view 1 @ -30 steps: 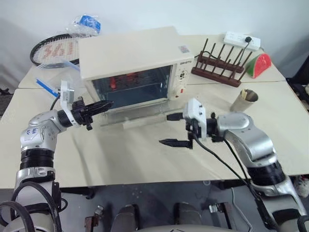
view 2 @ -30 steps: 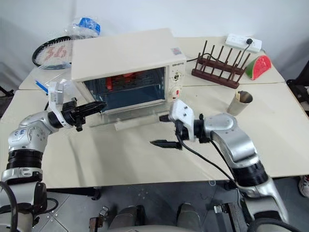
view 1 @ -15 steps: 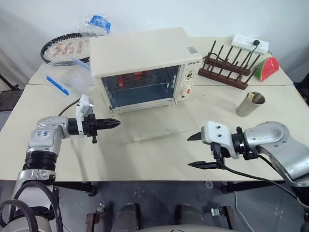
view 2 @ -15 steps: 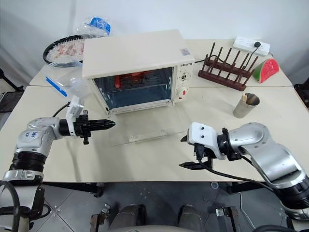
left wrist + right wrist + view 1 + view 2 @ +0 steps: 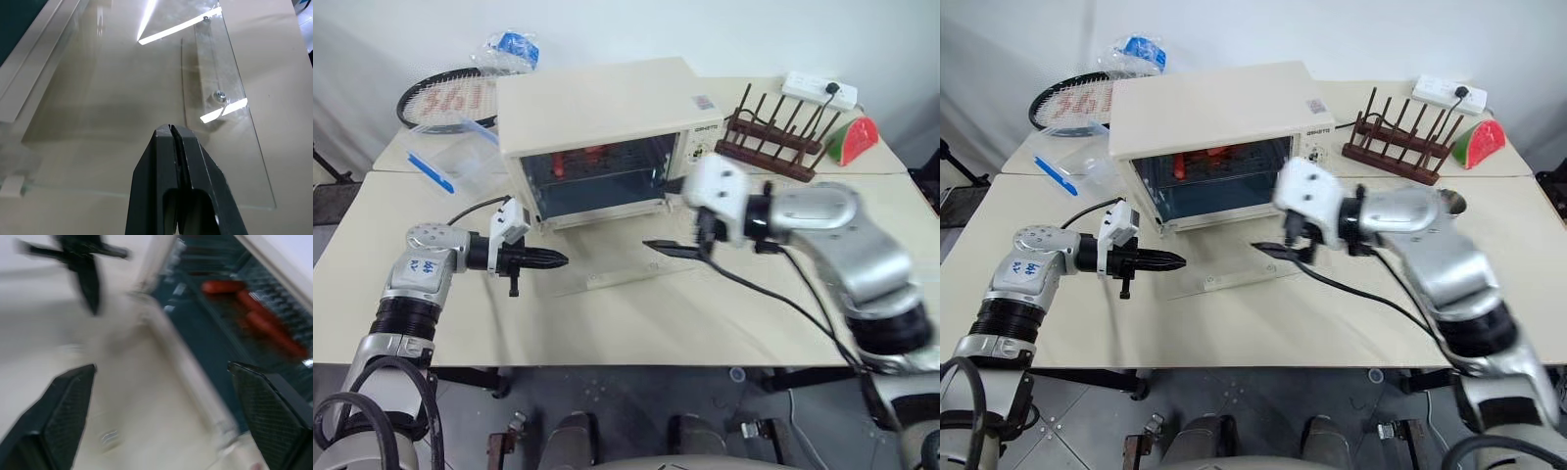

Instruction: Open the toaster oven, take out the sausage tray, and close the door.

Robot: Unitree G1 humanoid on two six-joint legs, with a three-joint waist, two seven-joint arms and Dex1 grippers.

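So from the head cam, the toaster oven [image 5: 607, 127] sits at the back middle of the worktop [image 5: 636, 313] with the door [image 5: 617, 257] dropped flat on the surface in front of it, glass panel lying open toward me. Inside the cavity I can see red sausages on the sausage tray [image 5: 597, 157], so it's in the oven, up on the rack. My left gripper [image 5: 558, 260] is pinched closed, holding nothing, pointing at the near left edge of the door. My right gripper [image 5: 668, 217] is spread wide and empty, hovering over the right part of the door, just in front of the oven opening. Around the back: a racket [image 5: 440, 96], a clear plastic box [image 5: 455, 157] with a blue strip, a wooden rack [image 5: 766, 132], a power strip [image 5: 818, 88] and a watermelon slice toy [image 5: 855, 137].

Left wrist cam: fingers [image 5: 166, 176] pressed together, right above the glass door, handle [image 5: 212, 73] with its screws visible through it.

Right wrist cam: blurry, but both fingers [image 5: 54, 416] stand far apart, with the sausages [image 5: 254, 318] straight ahead inside the oven, and the left gripper across the way.
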